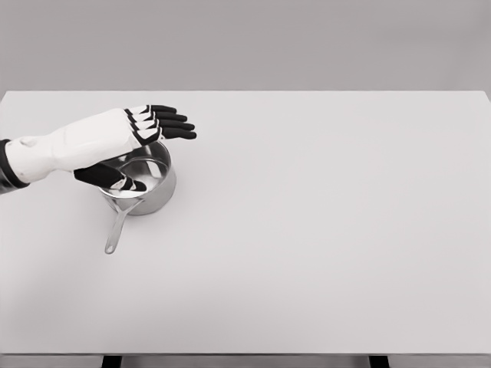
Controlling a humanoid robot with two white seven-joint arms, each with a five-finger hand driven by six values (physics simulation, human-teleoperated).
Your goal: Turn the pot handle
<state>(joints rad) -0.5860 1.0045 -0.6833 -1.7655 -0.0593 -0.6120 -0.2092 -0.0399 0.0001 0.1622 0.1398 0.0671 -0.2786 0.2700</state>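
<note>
Overhead, flat left hand (130,142) above pot (149,188)

**What you cannot see**

Your left hand (126,142) covers the far-left rim and part of the inside of the pot (146,184). You cannot tell whether its thumb touches the rim. The forearm is cut off at the left edge, and the table (322,230) legs at the bottom edge.

Left arm (46,157) reaching in from the left edge, white forearm nearly level, rising slightly toward the wrist. Left hand (126,142) held flat, palm down, four black-tipped fingers (173,123) stretched straight and close together, pointing right. Thumb (111,178) tucked below the palm, angled right and downward. Nothing grasped.
</note>
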